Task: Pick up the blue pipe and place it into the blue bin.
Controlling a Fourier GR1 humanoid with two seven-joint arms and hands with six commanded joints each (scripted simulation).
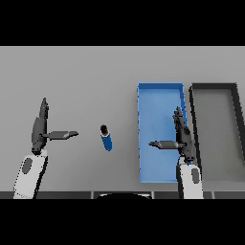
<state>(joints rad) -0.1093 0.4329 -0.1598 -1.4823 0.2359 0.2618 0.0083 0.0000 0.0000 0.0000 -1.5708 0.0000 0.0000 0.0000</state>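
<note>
A short blue pipe (106,138) with a dark end lies on the grey table, left of the blue bin (153,100). My right hand (183,137) hovers over the bin's right side, fingers straight and thumb stretched left, holding nothing. My left hand (39,130) is at the table's left, open too, its thumb pointing toward the pipe with a gap between them.
A dark grey bin (237,124) stands right beside the blue bin, at the right edge. Bare grey table lies behind and between the hands.
</note>
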